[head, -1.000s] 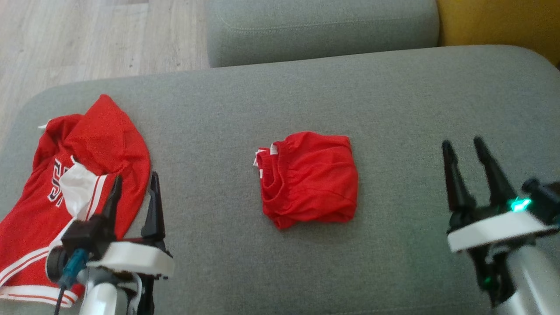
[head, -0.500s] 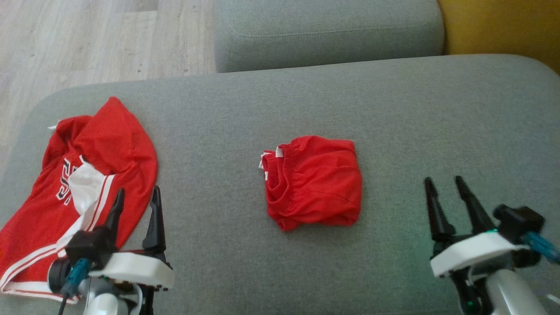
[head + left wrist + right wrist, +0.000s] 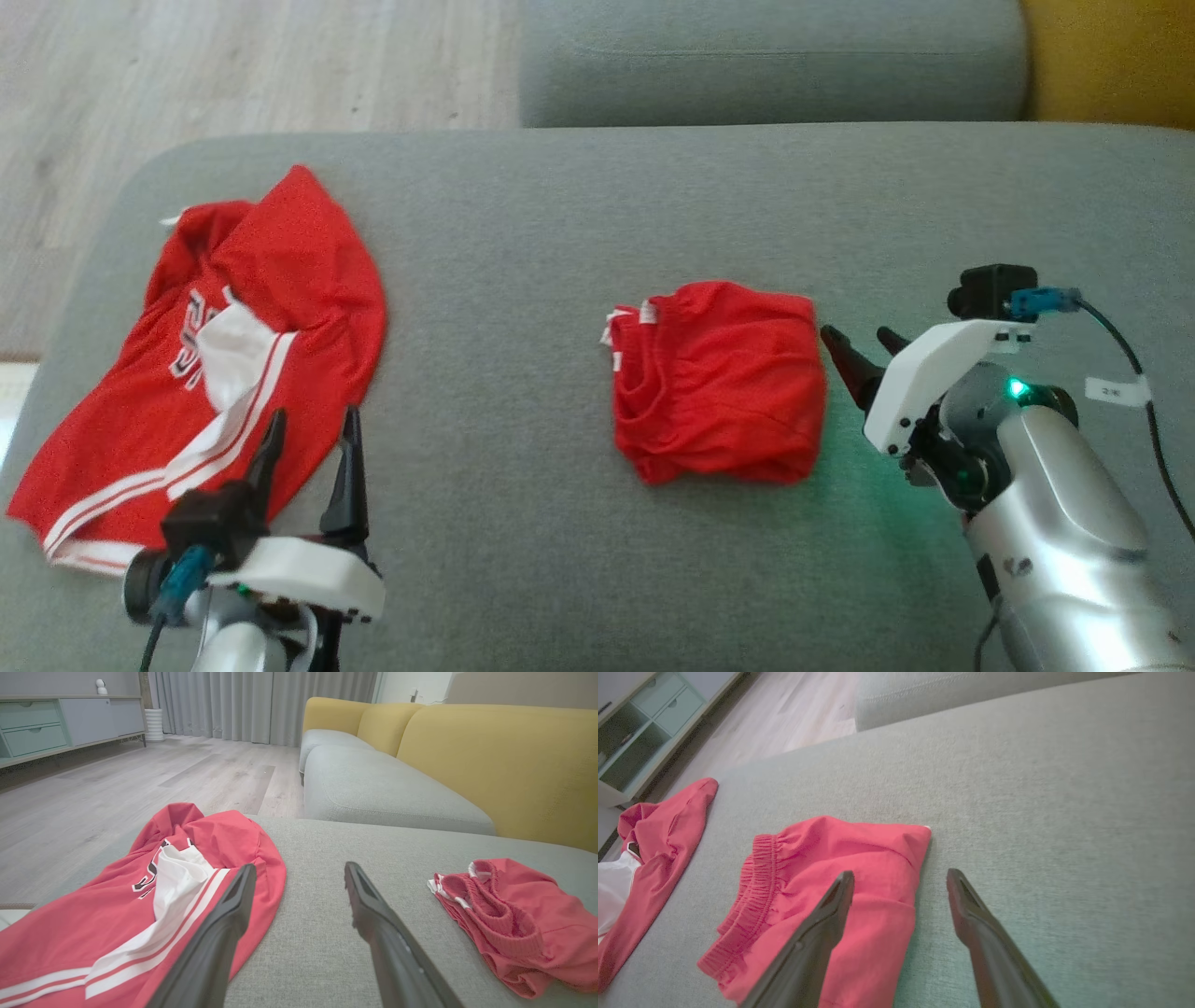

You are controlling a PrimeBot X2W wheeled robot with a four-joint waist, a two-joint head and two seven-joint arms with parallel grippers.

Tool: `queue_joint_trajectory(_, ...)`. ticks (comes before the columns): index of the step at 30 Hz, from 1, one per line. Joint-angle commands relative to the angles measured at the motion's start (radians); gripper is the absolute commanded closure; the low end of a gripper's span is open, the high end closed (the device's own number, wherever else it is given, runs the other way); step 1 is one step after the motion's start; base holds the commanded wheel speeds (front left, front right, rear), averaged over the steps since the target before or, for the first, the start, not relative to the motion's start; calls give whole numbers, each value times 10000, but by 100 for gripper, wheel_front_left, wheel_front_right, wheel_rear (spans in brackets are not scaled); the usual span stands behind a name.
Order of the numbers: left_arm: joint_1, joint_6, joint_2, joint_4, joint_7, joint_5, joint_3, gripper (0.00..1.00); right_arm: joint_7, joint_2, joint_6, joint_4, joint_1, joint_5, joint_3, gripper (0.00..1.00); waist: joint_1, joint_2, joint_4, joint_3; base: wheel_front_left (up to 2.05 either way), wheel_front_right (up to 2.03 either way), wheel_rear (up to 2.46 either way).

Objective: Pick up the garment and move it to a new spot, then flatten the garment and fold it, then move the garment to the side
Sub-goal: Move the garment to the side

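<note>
Just beside left pincer (image 3: pixel 315 413) sprawls red jersey (image 3: pixel 271 280).

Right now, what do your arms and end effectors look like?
Both arms are silver with white wrist plates and two long, tapering black fingers. The left end effector and right end effector each carry a black camera with a blue plug and black cable. The right wrist glows green; its cable bears a white tag.

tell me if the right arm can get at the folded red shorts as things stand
Probably yes. The right gripper is open at the edge of the folded red shorts, one finger over the fabric in the right wrist view, and nothing lies between them on the grey cushion.
</note>
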Motion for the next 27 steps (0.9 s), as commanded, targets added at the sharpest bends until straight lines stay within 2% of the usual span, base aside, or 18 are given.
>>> queue_joint_trajectory(1, -700, -30, 9, -269, -122, 44, 244, 0, 246, 173, -7, 95, -666, 51, 113, 0, 0, 0, 321, 163, 0, 0, 0)
queue_joint_trajectory(8, -913, -56, -6, -182, -122, 23, 251, 0, 808, 209, -7, 1931, -1303, -90, -412, 0, 0, 0, 851, 416, 0, 0, 0)
queue_joint_trajectory(18, -1098, -129, -7, -69, -122, 122, 264, 0, 1161, 530, -7, 3307, -1637, 422, -766, 0, 0, 0, 1050, 686, 0, 0, 0)
queue_joint_trajectory(19, -1114, -138, -8, -63, -122, 134, 259, 0, 1124, 551, -7, 3347, -1661, 509, -755, 14, 0, 0, 1049, 706, 0, 0, 0)
queue_joint_trajectory(21, -1137, -153, -8, -65, -122, 161, 252, 0, 984, 582, -7, 3338, -1715, 685, -691, 87, 0, 0, 1017, 743, 0, 0, 0)
queue_joint_trajectory(22, -1148, -159, -8, -73, -122, 179, 241, 0, 884, 594, -7, 3303, -1740, 781, -657, 100, 0, 0, 983, 748, 0, 0, 0)
queue_joint_trajectory(27, -1234, -198, -19, -113, -122, 103, 123, 0, 323, 466, -7, 3027, -1925, 1062, -372, 100, 0, 0, 636, 670, 0, 0, 0)
